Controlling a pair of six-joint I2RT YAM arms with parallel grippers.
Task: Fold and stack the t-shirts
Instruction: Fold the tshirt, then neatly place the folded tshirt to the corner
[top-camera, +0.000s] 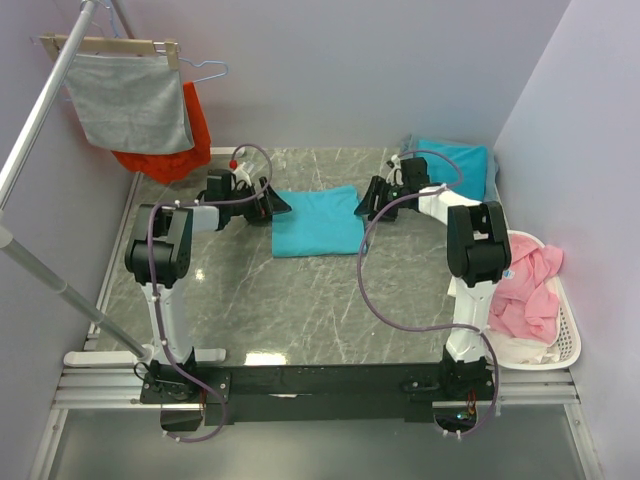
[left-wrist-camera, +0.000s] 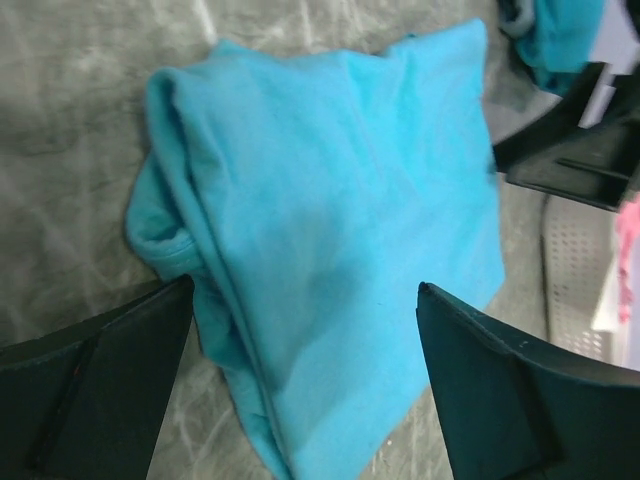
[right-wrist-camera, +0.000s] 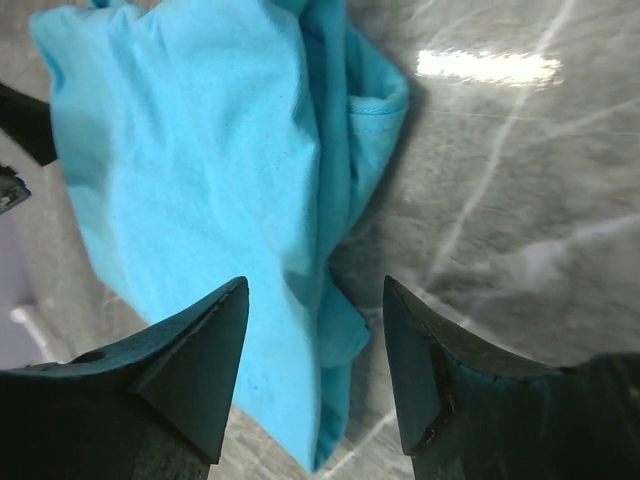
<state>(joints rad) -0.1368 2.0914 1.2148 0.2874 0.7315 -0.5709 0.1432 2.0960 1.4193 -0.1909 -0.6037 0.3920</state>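
Left gripper (top-camera: 282, 205) stands with its two black fingers (left-wrist-camera: 100, 390) spread wide and holds nothing; its arm rises upright from the base at the near left edge, bends at a high elbow, and the forearm reaches rightward and low over the grey marble-patterned table (top-camera: 300, 310); the fingertips sit just at the left edge of the folded turquoise cotton t-shirt (top-camera: 318, 222), which lies flat as a rough rectangle at the middle of the table between the two grippers; in the left wrist view its rolled, layered edge lies at the left finger and smooth cloth fills the gap between the two; right gripper (top-camera: 362, 207) is likewise parted and empty, its tips at the shirt's right edge, with the bunched hem beneath the gap in the right wrist view; the right arm mirrors the left, upright from its base, elbow high, forearm angled leftward and down; a second turquoise t-shirt (top-camera: 455, 160) lies in the far right corner behind that gripper; a white plastic laundry basket (top-camera: 565, 340) with pink cloth (top-camera: 525, 290) stands at the table's right.
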